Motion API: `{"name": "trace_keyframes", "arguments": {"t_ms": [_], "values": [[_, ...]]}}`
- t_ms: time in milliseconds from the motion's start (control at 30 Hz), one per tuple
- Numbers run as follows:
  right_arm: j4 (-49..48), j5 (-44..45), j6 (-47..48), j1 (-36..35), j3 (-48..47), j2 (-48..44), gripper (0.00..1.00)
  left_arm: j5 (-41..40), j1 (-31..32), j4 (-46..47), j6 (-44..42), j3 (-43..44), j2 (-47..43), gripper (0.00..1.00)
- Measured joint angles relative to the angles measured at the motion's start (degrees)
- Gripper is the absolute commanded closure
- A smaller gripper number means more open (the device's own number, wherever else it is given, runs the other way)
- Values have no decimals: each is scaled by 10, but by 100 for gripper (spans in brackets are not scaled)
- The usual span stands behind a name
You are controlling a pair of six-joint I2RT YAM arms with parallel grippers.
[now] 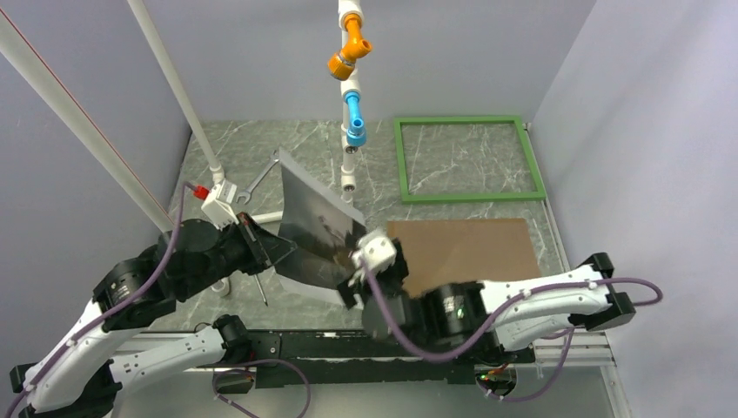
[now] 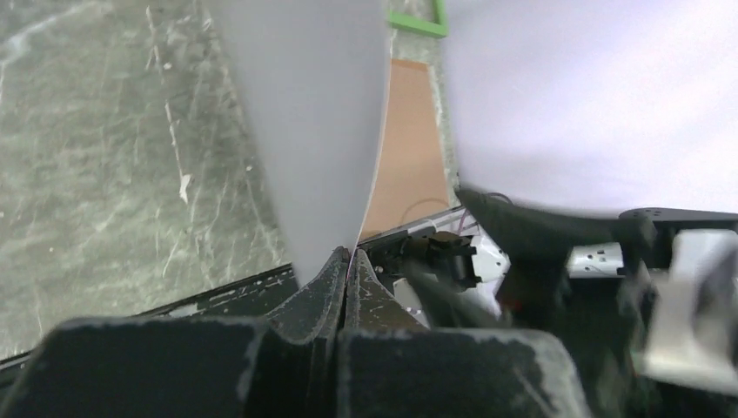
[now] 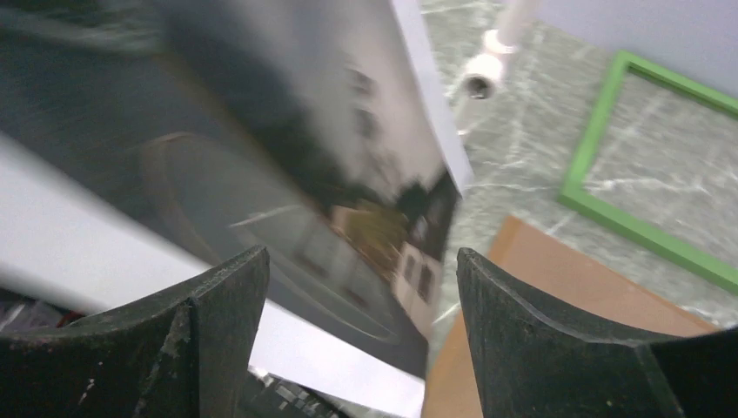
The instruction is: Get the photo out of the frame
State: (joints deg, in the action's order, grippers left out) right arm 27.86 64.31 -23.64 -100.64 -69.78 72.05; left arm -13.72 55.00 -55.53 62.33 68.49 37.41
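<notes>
The photo (image 1: 315, 228), a dark greyscale print with a white border, is held up off the table and bowed, tilted on edge between the two arms. My left gripper (image 1: 277, 249) is shut on its left edge; in the left wrist view the thin sheet (image 2: 313, 131) rises out of the pinched fingertips (image 2: 348, 258). My right gripper (image 1: 352, 270) stands open at the photo's lower right corner. In the right wrist view the print (image 3: 261, 174) hangs just beyond the spread fingers (image 3: 361, 292), apart from both. The green frame (image 1: 470, 197) lies flat at the back right.
A brown fibreboard backing panel (image 1: 474, 248) lies flat in front of the green frame, just right of my right gripper. A wrench (image 1: 258, 179) lies behind the photo, near a white pipe foot (image 1: 219, 181). A white pipe with orange and blue fittings hangs over the middle.
</notes>
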Motion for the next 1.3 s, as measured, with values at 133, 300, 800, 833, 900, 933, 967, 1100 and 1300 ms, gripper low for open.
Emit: {"name": "trace_keyframes", "arguments": {"t_ms": [133, 300, 800, 833, 900, 933, 967, 1100, 1300], "values": [[49, -42, -24, 135, 0, -36, 23, 19, -1, 11, -45, 53, 19, 100], [101, -73, -43, 200, 1, -77, 23, 44, -1, 47, -84, 143, 73, 100], [212, -2, -115, 214, -19, -250, 24, 171, -2, 242, -71, 114, 257, 100], [215, 2, -116, 215, -19, -261, 24, 175, -2, 257, -65, 94, 258, 100], [221, 4, -120, 216, -19, -271, 24, 180, -2, 287, -48, 59, 259, 100], [226, 6, -124, 216, -19, -272, 24, 184, -2, 306, -39, 39, 259, 100], [229, 6, -126, 216, -19, -269, 24, 186, -2, 327, -28, 18, 261, 100], [234, 5, -134, 215, -9, -254, 24, 181, 2, 397, 15, -52, 278, 100], [238, -4, -149, 215, 22, -247, 23, 151, 21, 501, 78, -144, 307, 100]]}}
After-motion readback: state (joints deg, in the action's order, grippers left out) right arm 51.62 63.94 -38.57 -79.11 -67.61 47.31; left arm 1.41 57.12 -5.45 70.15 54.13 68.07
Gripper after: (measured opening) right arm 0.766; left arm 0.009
